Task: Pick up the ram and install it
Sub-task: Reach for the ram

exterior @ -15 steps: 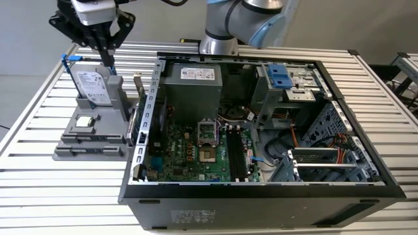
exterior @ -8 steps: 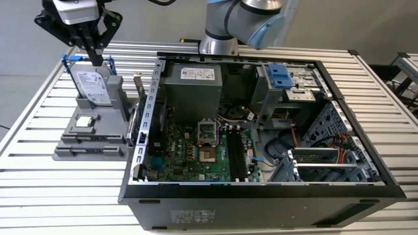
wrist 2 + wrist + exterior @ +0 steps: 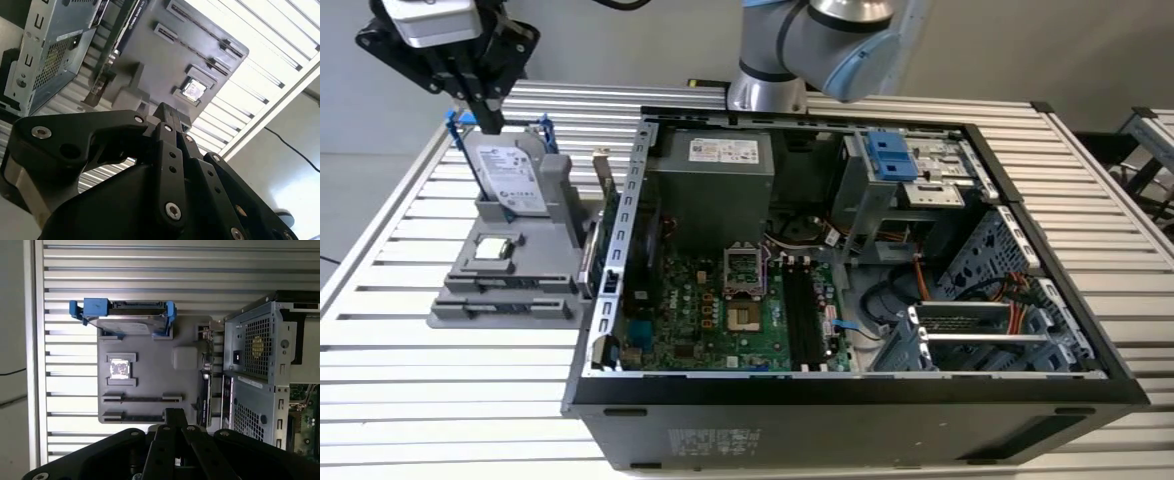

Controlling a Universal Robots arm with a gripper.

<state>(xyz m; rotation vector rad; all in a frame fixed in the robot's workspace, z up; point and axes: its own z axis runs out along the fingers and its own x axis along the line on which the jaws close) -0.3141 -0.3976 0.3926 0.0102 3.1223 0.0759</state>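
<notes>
**Closed gripper hangs over the parts holder; the ram stands in a slot at the holder's front**

The gripper (image 3: 488,118) hangs over the grey holder (image 3: 547,240), at the exterior view's left. Its two fingers are pressed together and there is nothing between them. In the exterior view its tip is just at the upper edge of the hard drive (image 3: 507,172), which stands upright in the holder with blue brackets on both sides. I cannot tell if the tip touches the drive.

The ram (image 3: 203,395) is a long, dark, narrow board. It stands on its edge in a long slot at the front end of the holder, away from the hard drive. It is well apart from the gripper. In the second wrist view its thin dark edge runs along the slot.

A small square silver chip (image 3: 119,368) lies flat in a pocket in the middle of the holder, near the hard drive.

The computer case lies open on its side at the exterior view's right, just beside the holder. The green main board (image 3: 680,310) is on its floor. Holder and case both rest on a table (image 3: 400,380) of metal slats.
</notes>
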